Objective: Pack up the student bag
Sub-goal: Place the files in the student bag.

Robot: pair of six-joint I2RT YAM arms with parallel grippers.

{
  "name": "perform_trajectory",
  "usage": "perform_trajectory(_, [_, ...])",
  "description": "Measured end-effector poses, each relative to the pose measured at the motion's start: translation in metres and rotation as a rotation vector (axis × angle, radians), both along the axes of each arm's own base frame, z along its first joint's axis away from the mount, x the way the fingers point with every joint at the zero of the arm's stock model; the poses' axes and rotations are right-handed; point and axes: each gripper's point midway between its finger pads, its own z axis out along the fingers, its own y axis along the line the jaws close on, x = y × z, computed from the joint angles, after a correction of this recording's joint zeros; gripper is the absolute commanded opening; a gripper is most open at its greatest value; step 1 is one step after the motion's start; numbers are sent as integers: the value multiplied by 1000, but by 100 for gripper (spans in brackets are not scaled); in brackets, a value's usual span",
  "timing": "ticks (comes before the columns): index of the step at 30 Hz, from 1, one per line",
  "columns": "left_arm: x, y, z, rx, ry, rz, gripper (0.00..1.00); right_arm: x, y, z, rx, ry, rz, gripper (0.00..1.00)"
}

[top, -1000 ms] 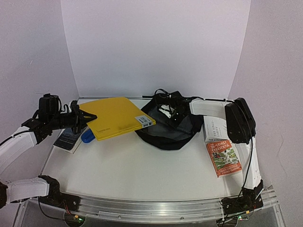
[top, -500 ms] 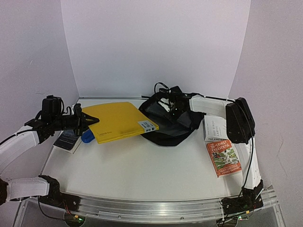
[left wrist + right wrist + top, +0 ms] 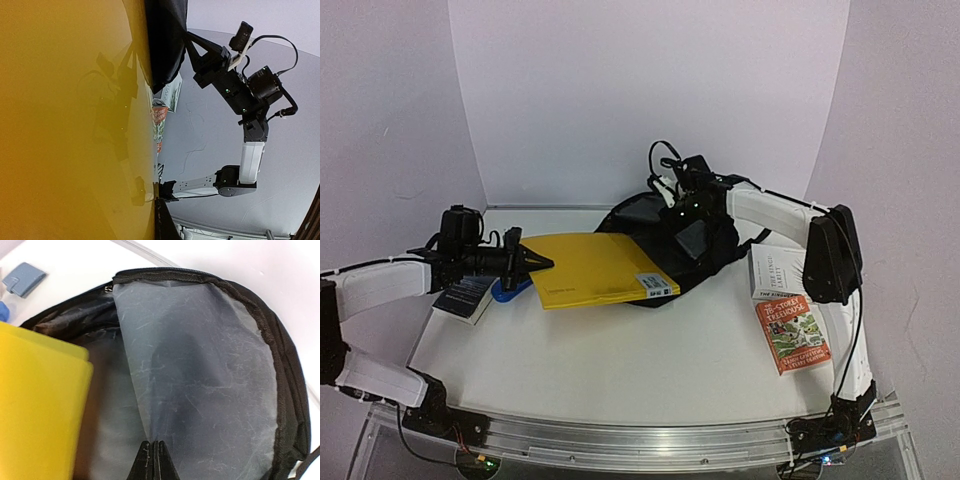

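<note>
The student bag (image 3: 712, 252) lies at the back centre, black with a grey lining (image 3: 200, 380). My right gripper (image 3: 677, 212) is shut on that lining (image 3: 153, 444) and holds the bag's mouth up and open. A flat yellow book (image 3: 605, 270) hangs level above the table, and my left gripper (image 3: 530, 262) is shut on its left edge. The book's right end hangs over the bag's front edge. In the left wrist view the yellow book (image 3: 70, 125) fills the left half, with one dark finger (image 3: 162, 220) along its edge and the bag (image 3: 167, 40) beyond.
A white book (image 3: 775, 268) and an orange-red book (image 3: 792, 332) lie at the right, near the right arm's upright link. A dark book (image 3: 466, 296) and a blue object (image 3: 510, 288) lie at the left, under the left arm. A small grey-blue piece (image 3: 24, 278) lies to the left of the bag.
My right gripper shut on the bag's lining and raised it, opening the mouth. The left arm carried the yellow book to the right, and its end is now at the bag's opening.
</note>
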Motion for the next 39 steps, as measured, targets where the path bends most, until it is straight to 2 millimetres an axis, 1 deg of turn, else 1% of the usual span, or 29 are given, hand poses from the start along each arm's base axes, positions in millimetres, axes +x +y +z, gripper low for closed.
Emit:
perform_trajectory(3, [16,-5,-12,2,12,2,0,-3,2,1,19,15,6,0])
perform_trajectory(6, [32,-10,-19,-16,18,15,0,-9,0,4,21,23,17,0])
perform_trajectory(9, [46,-12,-16,-43,2,39,0,-20,-4,8,12,26,41,0])
perform_trajectory(11, [53,-8,-11,-60,-13,63,0,-26,-6,12,10,24,59,0])
perform_trajectory(14, [59,-2,-7,-69,-23,84,0,-32,-6,19,16,18,84,0])
perform_trajectory(19, [63,-1,-14,-57,-16,96,0,-36,1,24,52,30,112,0])
perform_trajectory(21, [67,-6,-19,-55,-14,91,0,-38,5,31,75,39,116,0])
perform_trajectory(24, [75,-19,-25,-42,-23,82,0,-36,17,48,131,33,122,0])
perform_trajectory(26, [82,-28,-25,-35,-41,78,0,-37,26,59,171,34,132,0])
perform_trajectory(28, [87,-35,-23,-34,-67,75,0,-42,35,63,199,45,149,0])
perform_trajectory(31, [93,-41,-23,-38,-88,73,0,-52,47,64,220,71,175,0])
perform_trajectory(34, [100,-47,-28,-48,-87,57,0,-56,54,61,226,83,190,0])
perform_trajectory(39, [93,-55,-29,-64,-73,8,0,-59,58,58,223,90,207,0])
